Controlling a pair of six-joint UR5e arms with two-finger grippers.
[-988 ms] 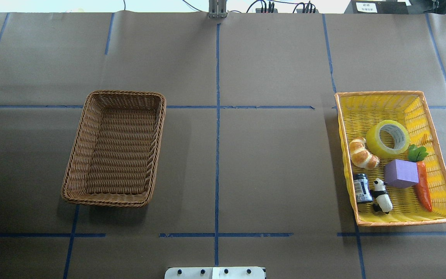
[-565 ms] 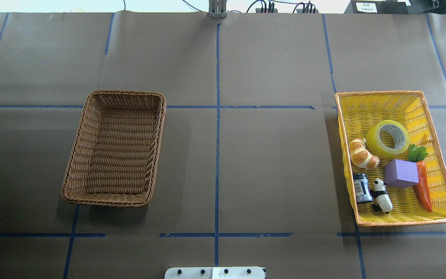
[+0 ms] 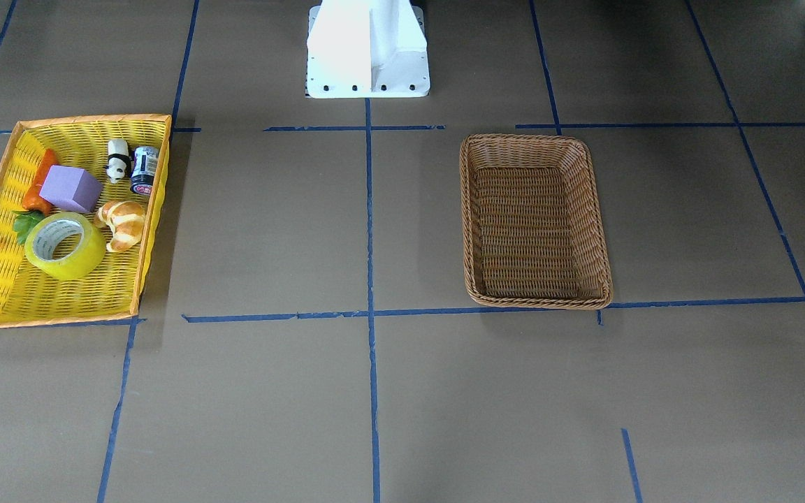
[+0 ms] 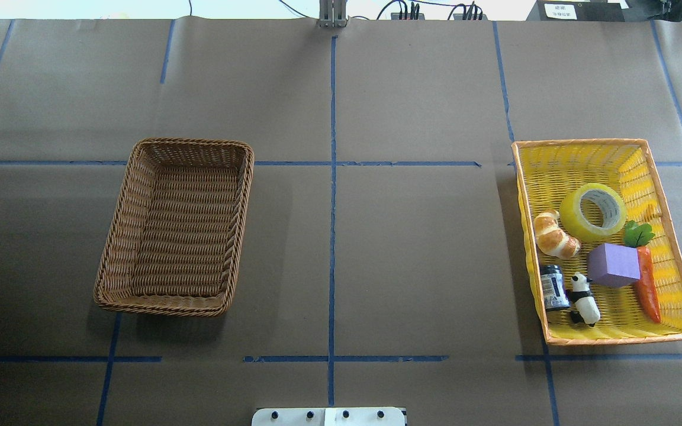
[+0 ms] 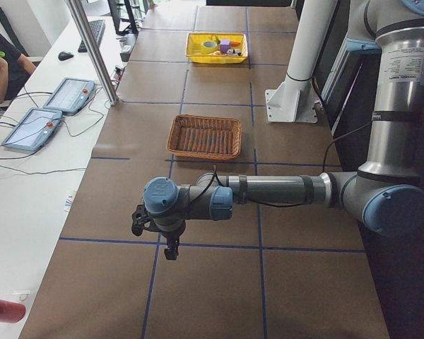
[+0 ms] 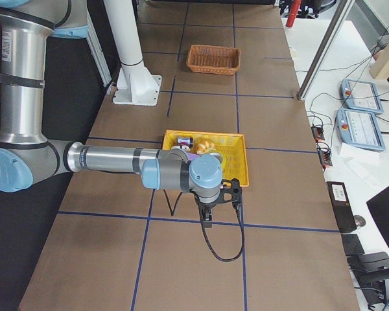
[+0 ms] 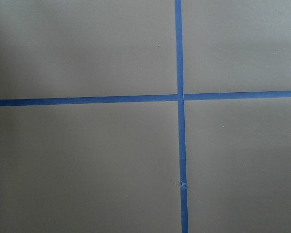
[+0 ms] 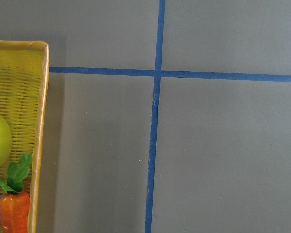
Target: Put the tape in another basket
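Presently the tape point(image 4: 592, 212) lies in the yellow tray point(image 4: 578, 143) near the right claw point(image 6: 206, 220); its opening I cannot tell.

I find no change over the last second: seen from overhead, the tape point(image 4: 575, 216) lies just where it lay in the far half of the yellow tray point(image 4: 578, 168), and the basket point(image 4: 181, 231) at left has not shifted

At the right of the overhead frame, a yellow tray point(image 4: 584, 142) on the brown surface point(image 4: 412, 248) held a croissant point(image 4: 555, 235), a purple block point(image 4: 613, 265), a carrot point(image 4: 647, 290), and a panda figure point(image 4: 585, 299) just beside a small dark can point(image 4: 553, 287).
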